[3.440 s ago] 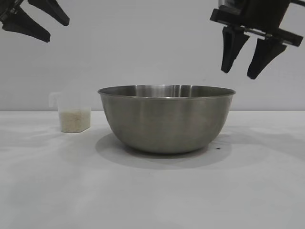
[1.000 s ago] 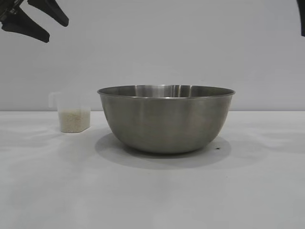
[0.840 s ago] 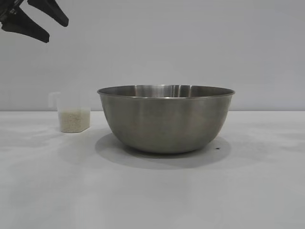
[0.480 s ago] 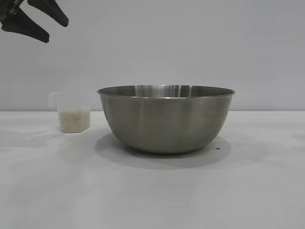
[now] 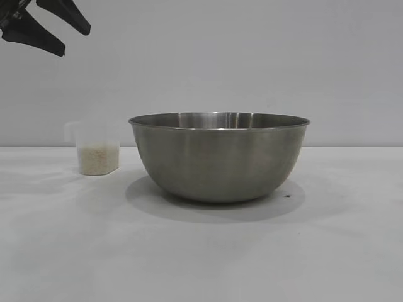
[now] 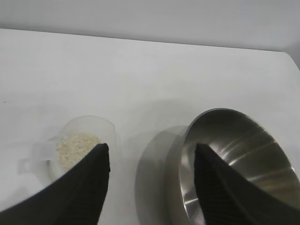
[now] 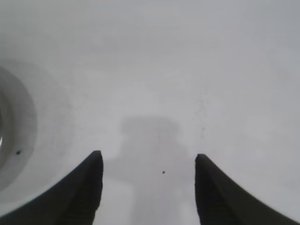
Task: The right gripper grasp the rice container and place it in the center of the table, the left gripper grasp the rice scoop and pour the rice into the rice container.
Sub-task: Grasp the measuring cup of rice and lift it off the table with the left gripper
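The rice container (image 5: 219, 157), a wide steel bowl, stands on the white table (image 5: 201, 251) at its middle; its inside (image 6: 239, 154) looks bare of grains. Left of it stands the rice scoop (image 5: 96, 150), a small translucent cup holding rice (image 5: 98, 157); the same scoop (image 6: 79, 147) and its rice (image 6: 75, 146) lie below my left gripper. My left gripper (image 5: 66, 31) hangs open high at the upper left, above scoop and bowl, holding nothing (image 6: 151, 150). My right gripper (image 7: 146, 159) is open over bare table, the bowl's edge (image 7: 11, 126) off to one side; the exterior view does not show it.
A small dark speck (image 5: 288, 195) lies on the table by the bowl's right side. The table spreads wide in front of and to the right of the bowl.
The right gripper, above the bowl's right rim over three seconds ago, has drawn off to the right and left the exterior view. Bowl, scoop and left gripper have not moved.
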